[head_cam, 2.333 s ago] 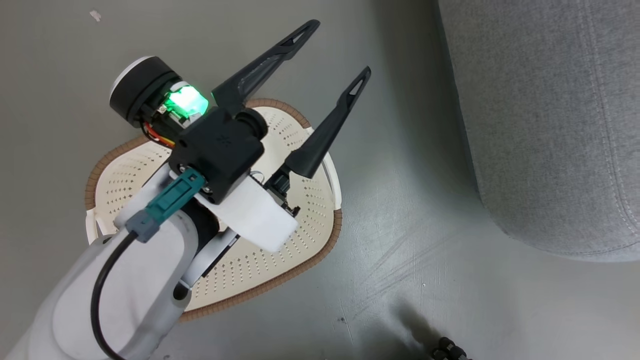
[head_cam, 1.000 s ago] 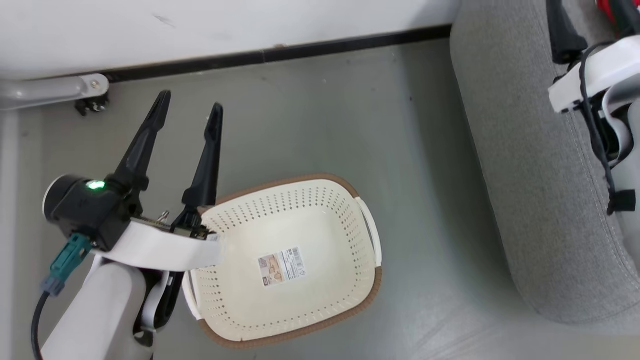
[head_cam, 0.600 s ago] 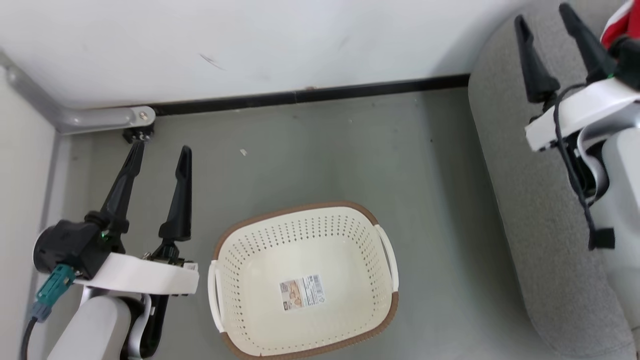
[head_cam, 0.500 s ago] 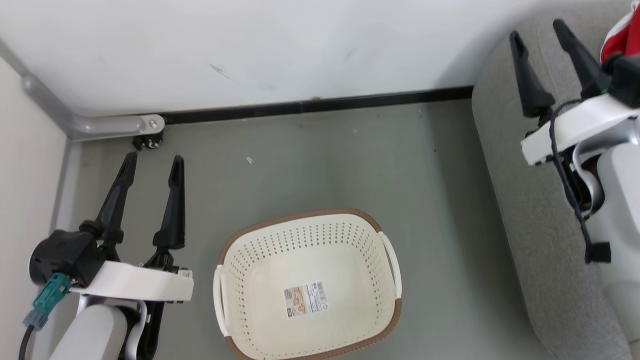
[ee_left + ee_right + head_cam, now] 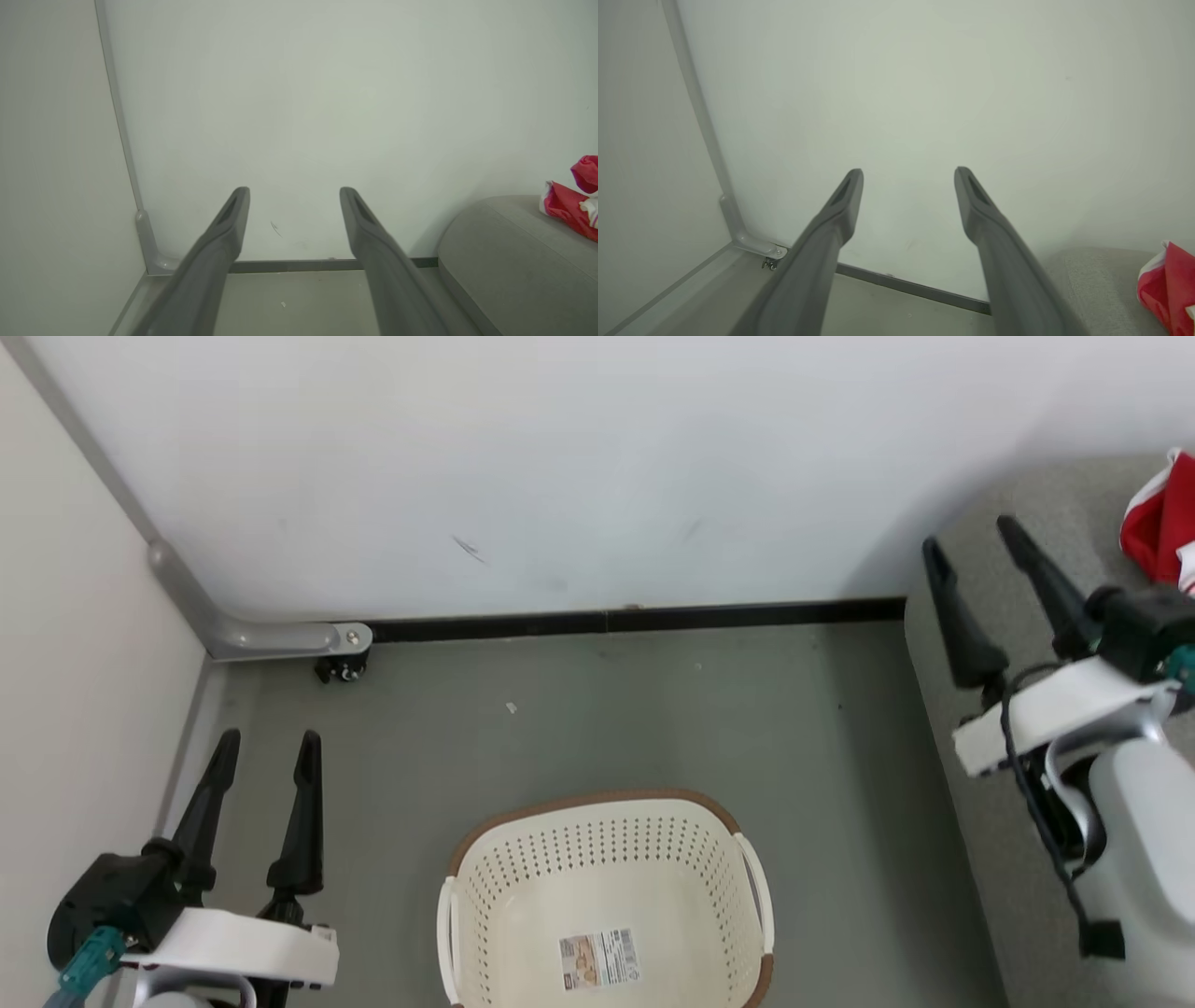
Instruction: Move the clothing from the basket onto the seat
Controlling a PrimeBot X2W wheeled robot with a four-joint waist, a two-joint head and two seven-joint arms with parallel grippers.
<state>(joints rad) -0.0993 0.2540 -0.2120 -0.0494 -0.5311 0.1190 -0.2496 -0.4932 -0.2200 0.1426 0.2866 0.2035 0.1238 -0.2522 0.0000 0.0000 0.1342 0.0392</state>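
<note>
The cream basket [image 5: 485,915] with its brown rim stands on the floor at the bottom centre of the head view, holding no fabric, with a paper label on its bottom. Red clothing [image 5: 1158,527] with white trim lies on the grey seat [image 5: 943,709] at the far right; it shows too in the left wrist view [image 5: 567,205] and the right wrist view [image 5: 1169,284]. My left gripper [image 5: 266,744] is open at the lower left, beside the basket and holding nothing. My right gripper [image 5: 971,537] is open above the seat's left edge, left of the clothing, also holding nothing.
A white wall [image 5: 597,467] with a black skirting strip [image 5: 635,616] closes the far side. A grey metal bracket [image 5: 271,637] with a small caster sits in the left corner beside a pale side panel [image 5: 75,672]. Grey floor [image 5: 597,719] lies between basket and wall.
The head camera has tilted up, so basket and seat slid down the picture and more wall shows. The left gripper went from above the basket to its left side; both grippers stayed open.
</note>
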